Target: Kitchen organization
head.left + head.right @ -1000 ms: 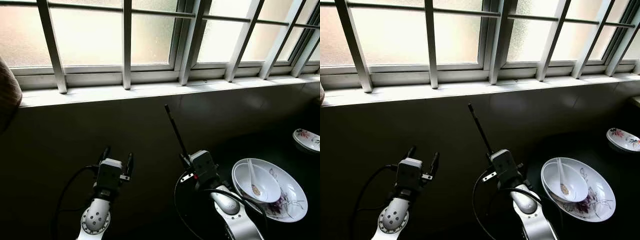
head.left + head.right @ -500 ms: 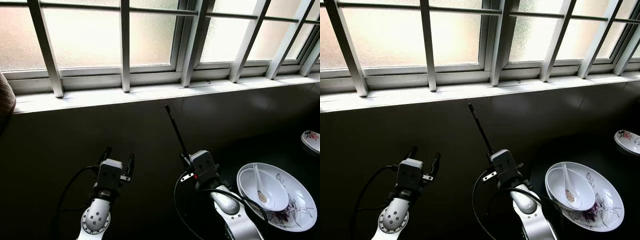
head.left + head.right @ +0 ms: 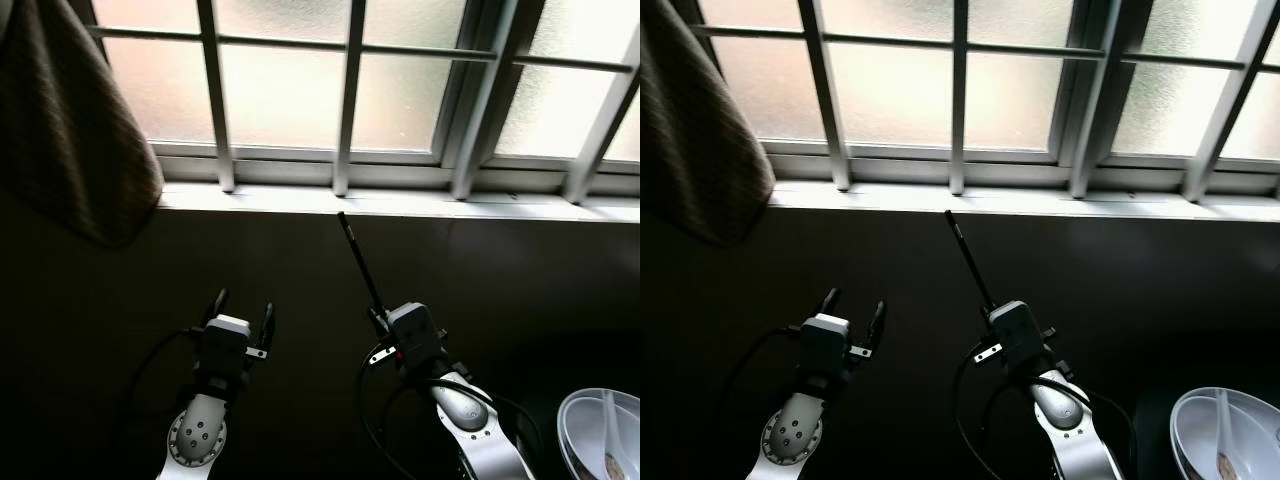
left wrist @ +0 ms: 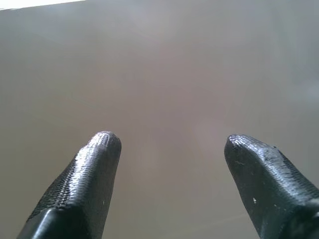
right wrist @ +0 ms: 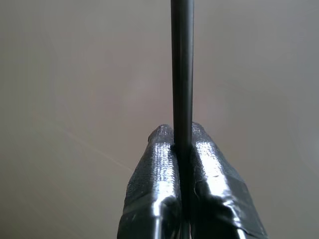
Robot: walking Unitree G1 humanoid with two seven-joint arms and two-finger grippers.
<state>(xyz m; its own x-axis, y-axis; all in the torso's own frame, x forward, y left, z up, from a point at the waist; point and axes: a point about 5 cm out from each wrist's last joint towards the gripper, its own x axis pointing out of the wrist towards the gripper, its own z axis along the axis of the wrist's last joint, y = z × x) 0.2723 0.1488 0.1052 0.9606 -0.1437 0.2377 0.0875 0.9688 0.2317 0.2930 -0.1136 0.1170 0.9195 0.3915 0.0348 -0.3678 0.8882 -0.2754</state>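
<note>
My right gripper is shut on a thin black stick, like a chopstick, which points up and slightly left toward the window sill. In the right wrist view the stick runs straight out between the closed fingertips. My left gripper is held up beside it, open, with nothing between its fingers. A white bowl with a white spoon in it sits at the lower right, cut off by the frame edge.
A dark wall or surface lies before both grippers, below a white window sill and a barred, frosted window. A brown checked cloth hangs at the upper left.
The camera has swung left: the bowl slid to the right edge, the small flowered dish left the frame, and the brown cloth came in. Both grippers have moved with the camera.
</note>
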